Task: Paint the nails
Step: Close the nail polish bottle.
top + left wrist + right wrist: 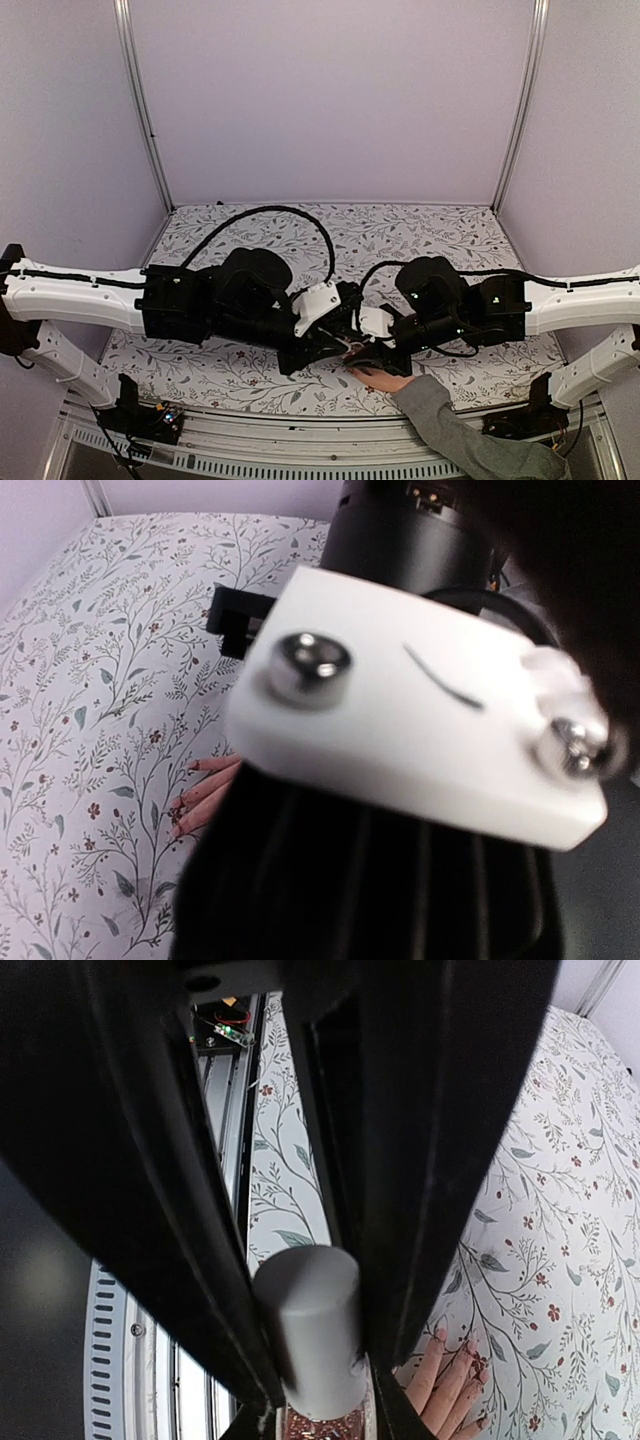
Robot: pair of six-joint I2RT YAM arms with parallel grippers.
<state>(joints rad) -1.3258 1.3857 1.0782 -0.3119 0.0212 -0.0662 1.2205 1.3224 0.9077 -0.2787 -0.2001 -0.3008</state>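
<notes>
The floral-print table (430, 235) had both arms meeting near its six o'clock edge, where a person's hand (381, 379) reached in from five o'clock and lay flat, probably to present the fingers. The right gripper (372, 352) was clamped on a grey-capped polish bottle (310, 1335), likely kept close for short brush trips. Whether the left gripper (325, 345) grasped anything, I could not tell. The nails (471, 1349), reddish, lay at the bottle's four o'clock. No writing was legible.
</notes>
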